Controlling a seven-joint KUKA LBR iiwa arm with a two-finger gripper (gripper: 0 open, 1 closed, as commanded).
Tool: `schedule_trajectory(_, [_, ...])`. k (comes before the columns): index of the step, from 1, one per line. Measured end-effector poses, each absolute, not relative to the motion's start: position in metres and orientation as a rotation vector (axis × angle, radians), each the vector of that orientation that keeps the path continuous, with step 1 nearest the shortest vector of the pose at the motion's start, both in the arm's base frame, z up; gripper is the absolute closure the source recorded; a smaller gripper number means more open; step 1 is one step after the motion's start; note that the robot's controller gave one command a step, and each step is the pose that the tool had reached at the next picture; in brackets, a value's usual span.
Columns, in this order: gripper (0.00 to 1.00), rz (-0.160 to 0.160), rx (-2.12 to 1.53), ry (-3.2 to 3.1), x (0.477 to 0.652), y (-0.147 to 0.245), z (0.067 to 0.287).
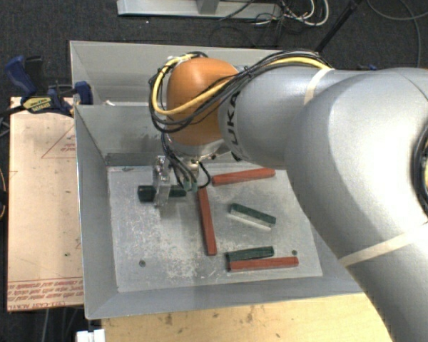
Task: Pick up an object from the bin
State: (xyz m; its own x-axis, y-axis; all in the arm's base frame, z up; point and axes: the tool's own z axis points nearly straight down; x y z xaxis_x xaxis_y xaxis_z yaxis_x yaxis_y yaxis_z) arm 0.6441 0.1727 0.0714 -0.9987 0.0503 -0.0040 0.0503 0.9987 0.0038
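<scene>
A small dark block (145,193) lies upper left on the bin (94,191) floor, right against the gripper (162,192). I cannot tell whether the gripper is open or clamped. Red sticks (207,223) and green bars (252,215) lie to the right. Dark carpet (28,20) lies behind the bin.

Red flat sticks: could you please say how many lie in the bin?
3: the back red stick beside the arm, the middle red stick, the front red stick by the near wall. The arm may hide more.

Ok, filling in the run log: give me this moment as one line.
gripper low in bin | nearest: small dark block, floor's left | rest: red sticks, green bars to right
</scene>
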Motion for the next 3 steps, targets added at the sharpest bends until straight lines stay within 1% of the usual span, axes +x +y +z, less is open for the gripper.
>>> schedule_trajectory(1, [1.0, 0.006, 0.079, 3.137, 0.644, 0.173, 0.071])
schedule_trajectory(2, [1.0, 0.003, 0.145, 3.137, 0.604, 0.15, 0.157])
schedule_trajectory(3, [1.0, 0.003, 0.146, 3.137, 0.604, 0.15, 0.157])
